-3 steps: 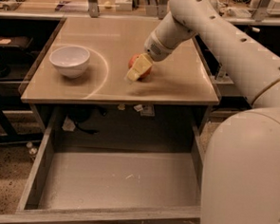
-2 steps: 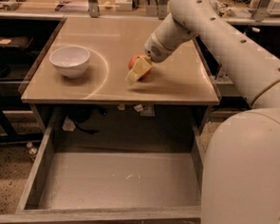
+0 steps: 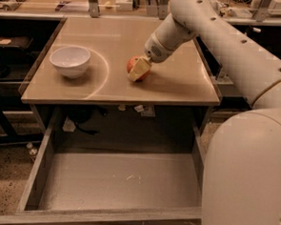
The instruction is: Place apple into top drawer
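Observation:
The apple [image 3: 133, 65], small and red-orange, sits on the tan counter top [image 3: 180, 86] right of centre. My gripper [image 3: 139, 69] reaches down from the upper right on the white arm and is at the apple, its pale tip covering the apple's right front side. The top drawer [image 3: 55, 185] is pulled out wide open below the counter's front edge. Its grey floor is bare except for small pale scuffs, and its flat front panel [image 3: 100, 220] runs along the bottom of the view.
A white bowl [image 3: 69, 60] stands on the counter's left part. The robot's large white body [image 3: 251, 178] fills the lower right beside the drawer. Small scraps [image 3: 145, 109] lie under the counter edge. Benches with clutter stand behind and to the left.
The gripper has stayed at the apple with almost no movement. A little more of the apple's red side shows to the left of the gripper now.

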Robot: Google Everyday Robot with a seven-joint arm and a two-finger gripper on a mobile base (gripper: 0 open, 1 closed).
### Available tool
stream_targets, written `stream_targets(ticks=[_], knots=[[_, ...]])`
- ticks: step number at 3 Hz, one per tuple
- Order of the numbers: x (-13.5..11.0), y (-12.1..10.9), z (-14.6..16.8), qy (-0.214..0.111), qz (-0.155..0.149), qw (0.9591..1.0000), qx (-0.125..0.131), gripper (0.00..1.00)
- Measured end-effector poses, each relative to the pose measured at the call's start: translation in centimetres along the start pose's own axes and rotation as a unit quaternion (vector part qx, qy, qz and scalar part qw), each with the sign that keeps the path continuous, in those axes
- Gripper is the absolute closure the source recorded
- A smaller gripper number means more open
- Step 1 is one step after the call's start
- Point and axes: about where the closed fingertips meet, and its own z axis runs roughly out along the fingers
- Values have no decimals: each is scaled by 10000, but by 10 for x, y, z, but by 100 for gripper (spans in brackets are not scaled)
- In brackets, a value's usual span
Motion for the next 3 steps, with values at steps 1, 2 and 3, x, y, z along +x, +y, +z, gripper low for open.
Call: stream_targets(ticks=[1, 2, 3], knots=[[0, 0, 0, 0, 0, 10000, 0, 89], [0, 0, 0, 0, 0, 10000, -1, 100], [0, 0, 0, 0, 0, 10000, -1, 100]])
